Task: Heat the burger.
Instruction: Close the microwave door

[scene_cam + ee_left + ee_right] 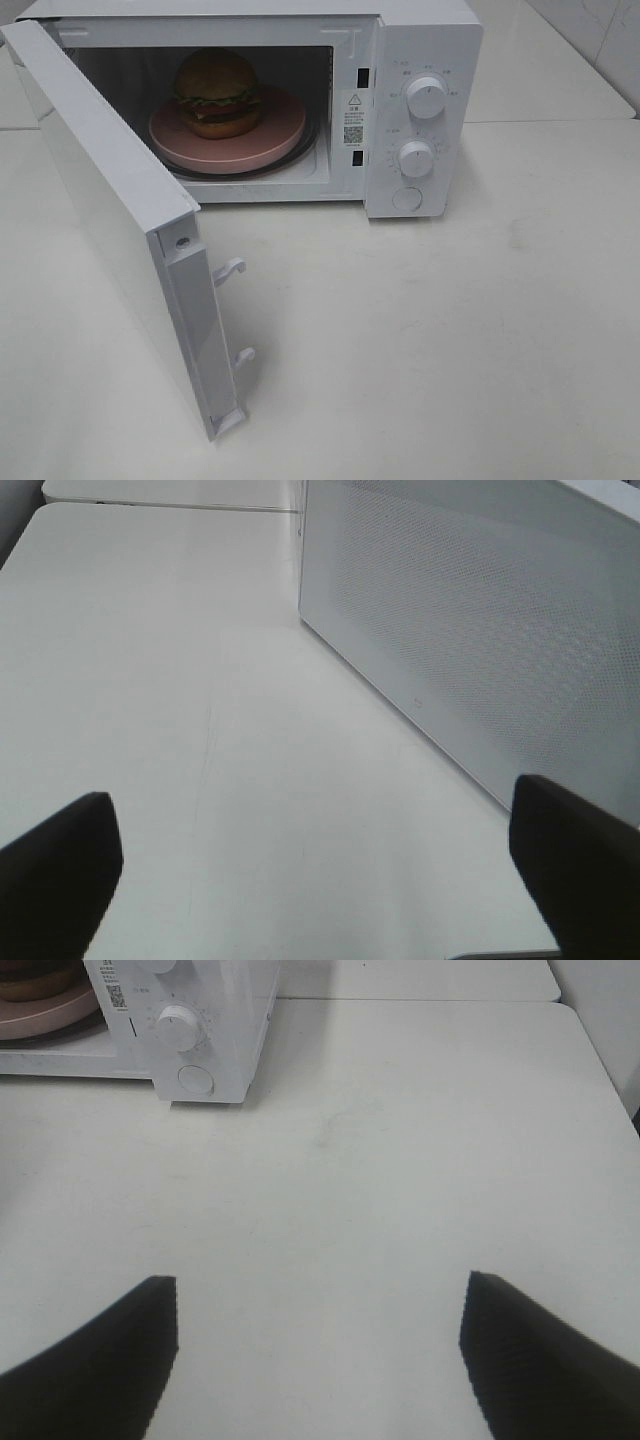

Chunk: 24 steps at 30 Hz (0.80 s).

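Note:
The burger (218, 92) sits on a round pink plate (285, 125) inside the white microwave (425, 40), whose door (100, 200) stands swung wide open toward the front left. Neither gripper appears in the exterior high view. In the left wrist view my left gripper (310, 792) is open over bare table, with the door's perforated outer face (480, 630) close beside it. In the right wrist view my right gripper (320, 1278) is open and holds nothing, well back from the microwave's front; only an edge of the burger (35, 982) and the plate (55, 1008) show there.
The control panel carries two dials (427, 98) (416, 158) and a round button (407, 198). Two latch hooks (230, 268) stick out of the door's free edge. The white table (450, 340) spreads in front of and to the right of the oven.

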Each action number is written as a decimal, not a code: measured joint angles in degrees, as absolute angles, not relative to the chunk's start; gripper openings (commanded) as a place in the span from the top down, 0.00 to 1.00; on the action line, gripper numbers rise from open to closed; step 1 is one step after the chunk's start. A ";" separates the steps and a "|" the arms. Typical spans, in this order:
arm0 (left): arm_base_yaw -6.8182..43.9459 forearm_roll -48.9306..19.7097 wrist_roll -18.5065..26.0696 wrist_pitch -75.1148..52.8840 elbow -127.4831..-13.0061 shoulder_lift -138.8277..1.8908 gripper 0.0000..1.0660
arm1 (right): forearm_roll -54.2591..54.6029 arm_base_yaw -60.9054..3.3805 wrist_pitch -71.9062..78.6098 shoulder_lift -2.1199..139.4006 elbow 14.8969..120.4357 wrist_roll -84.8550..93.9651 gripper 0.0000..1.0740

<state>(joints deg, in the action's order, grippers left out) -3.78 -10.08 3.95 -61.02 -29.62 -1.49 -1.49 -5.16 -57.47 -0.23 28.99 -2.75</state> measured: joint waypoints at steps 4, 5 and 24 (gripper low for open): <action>-3.78 -10.08 3.95 -61.02 -29.62 -1.49 0.08 | -1.49 -5.16 -57.47 -0.23 28.99 -2.75 0.30; -3.78 -10.08 3.95 -61.02 -29.62 -1.49 0.08 | -1.49 -5.16 -57.47 -0.23 28.99 -2.75 0.30; -3.78 -8.94 3.90 -58.90 -30.77 -2.12 0.27 | -1.49 -5.16 -57.47 -0.23 28.99 -2.81 0.30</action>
